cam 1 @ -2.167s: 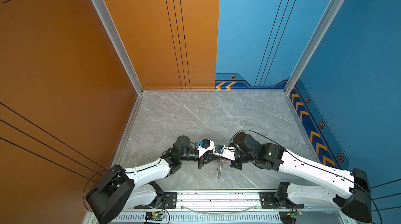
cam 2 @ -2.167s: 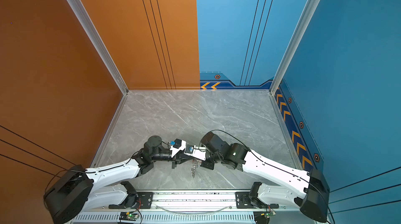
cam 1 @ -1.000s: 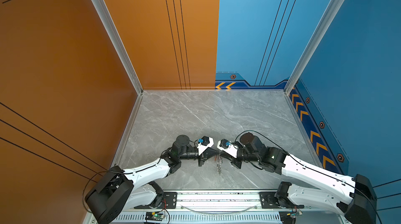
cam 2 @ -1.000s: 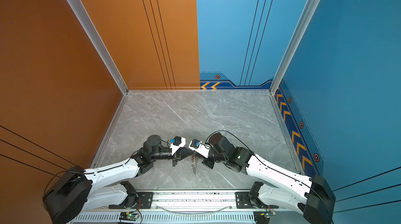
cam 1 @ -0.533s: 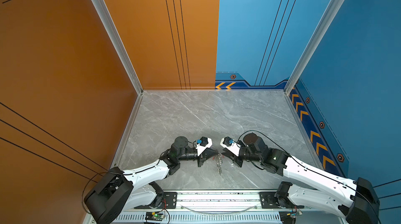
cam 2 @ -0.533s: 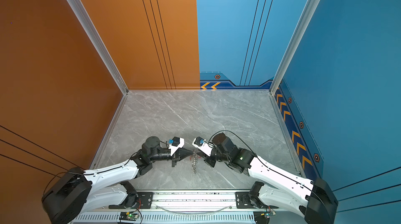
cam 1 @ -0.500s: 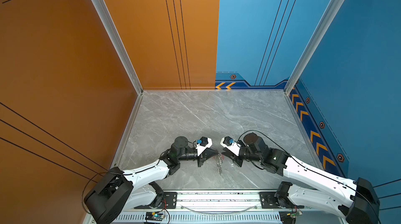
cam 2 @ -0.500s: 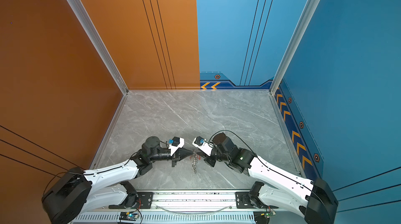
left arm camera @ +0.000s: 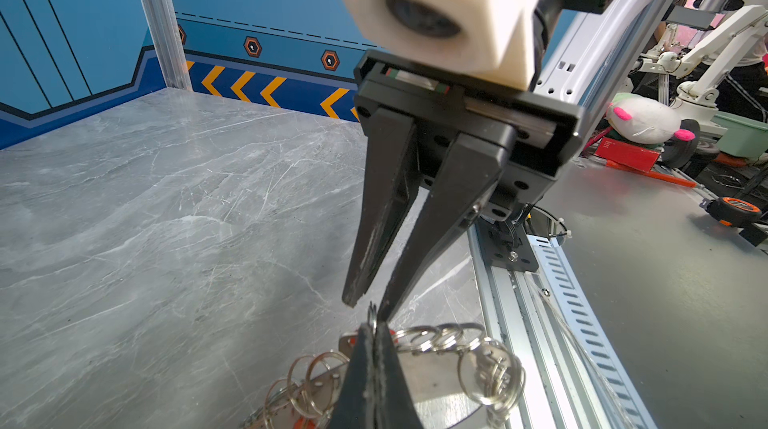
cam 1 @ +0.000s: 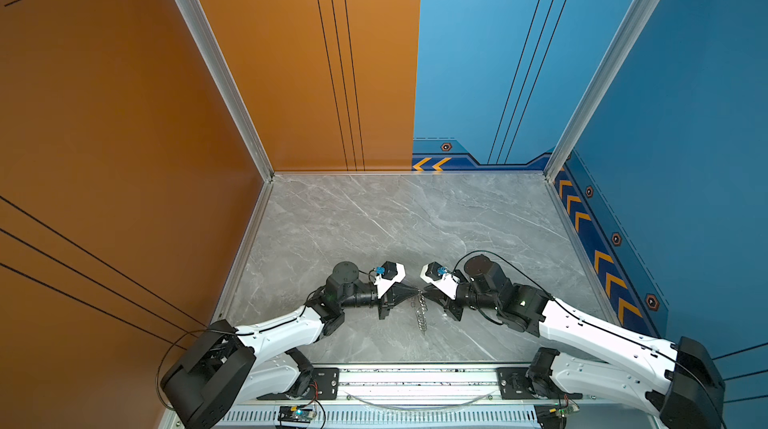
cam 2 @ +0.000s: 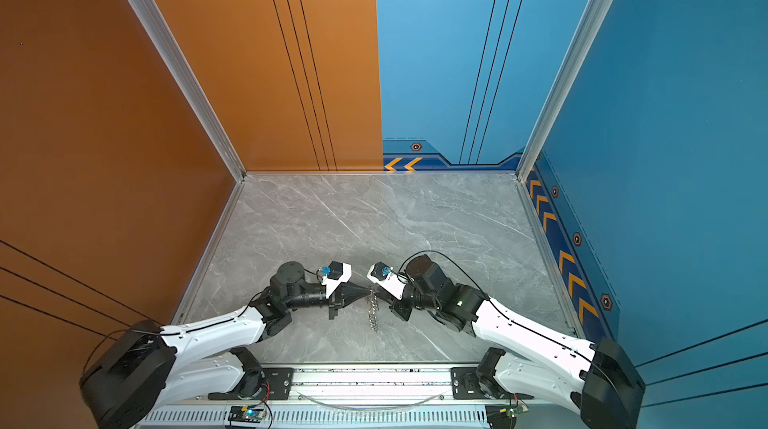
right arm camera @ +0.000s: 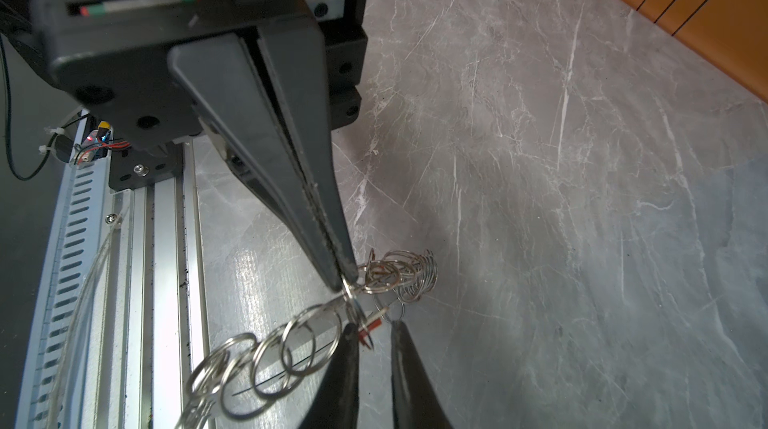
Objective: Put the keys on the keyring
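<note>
The keyring point(cam 1: 420, 315) point(cam 2: 372, 318) is a string of silver split rings on a flat band, trailing from the gripper tips toward the front rail. My left gripper point(left arm camera: 372, 333) point(cam 1: 415, 290) is shut on one ring at its top end. Facing it tip to tip, my right gripper point(right arm camera: 372, 328) point(cam 1: 424, 292) has its jaws a little apart. The orange-red tag of one of the keys point(right arm camera: 368, 329) lies between its tips against one finger, the other finger clear of it. A second orange-red tag point(left arm camera: 301, 423) peeks out low among the rings, mostly hidden. The keys' metal parts are hard to make out.
The grey marble floor point(cam 1: 374, 231) is boxed in by orange and blue walls. A metal rail point(cam 1: 415, 381) carrying both arm bases runs along the front edge, close to the hanging rings. Beyond it, the left wrist view shows a grey bench point(left arm camera: 665, 281) with clutter.
The right gripper has turned and opened slightly, its tips still close to those of the left one. The left gripper stays shut on the ring, almost still.
</note>
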Available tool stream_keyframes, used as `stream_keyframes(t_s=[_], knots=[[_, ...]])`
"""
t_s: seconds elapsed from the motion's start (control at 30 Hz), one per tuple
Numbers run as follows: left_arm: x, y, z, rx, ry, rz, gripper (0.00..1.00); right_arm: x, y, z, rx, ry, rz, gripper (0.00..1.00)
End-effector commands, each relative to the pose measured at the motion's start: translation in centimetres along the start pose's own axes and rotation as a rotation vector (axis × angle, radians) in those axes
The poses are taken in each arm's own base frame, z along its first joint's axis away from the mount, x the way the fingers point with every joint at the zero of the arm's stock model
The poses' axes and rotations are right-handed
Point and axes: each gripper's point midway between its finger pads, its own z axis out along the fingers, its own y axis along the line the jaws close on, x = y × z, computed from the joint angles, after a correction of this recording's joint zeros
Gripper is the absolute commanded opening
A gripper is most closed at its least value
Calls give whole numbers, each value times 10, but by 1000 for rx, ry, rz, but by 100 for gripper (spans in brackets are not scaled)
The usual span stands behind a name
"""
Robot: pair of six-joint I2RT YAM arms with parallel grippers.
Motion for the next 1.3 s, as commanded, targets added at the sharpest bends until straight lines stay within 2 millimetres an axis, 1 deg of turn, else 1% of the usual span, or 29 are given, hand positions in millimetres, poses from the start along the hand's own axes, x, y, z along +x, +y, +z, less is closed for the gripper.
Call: stream_keyframes(t_s=[0.0,0.13,0.37,0.43,0.47,0.53,0.57,0.63,0.7,0.83,0.93,1.03,1.13,1.27], knots=[[-18,-4,-4,18,-74,35,0,4,3,5,-21,-7,18,17],[-20,-5,-4,31,-86,32,0,4,2,9,-25,-8,18,9],[-26,-6,-7,50,-129,20,0,-4,9,7,-57,-62,22,10],[-27,-3,-8,45,-140,9,0,-3,10,5,-55,-77,21,13],[-28,-1,-9,42,-146,7,0,-1,8,2,-37,-81,19,17],[-29,0,-12,46,-155,4,0,0,5,-7,1,-116,9,23],[-30,-3,-13,64,-159,9,0,-1,4,-12,17,-143,1,25],[-30,-9,-12,104,-156,24,0,-3,5,-19,21,-199,-13,28],[-29,-11,-12,113,-153,31,0,-6,10,-23,0,-236,-26,29],[-28,-15,-11,146,-147,27,0,-7,9,-21,6,-244,-42,31],[-26,-17,-9,169,-135,16,0,-12,8,-21,8,-263,-52,33],[-25,-18,-8,176,-132,11,0,-17,11,-22,-11,-282,-60,33],[-24,-18,-8,183,-130,11,0,-19,15,-23,-36,-288,-56,31],[-25,-21,-8,194,-129,12,0,-11,18,-16,-64,-235,-49,23]])
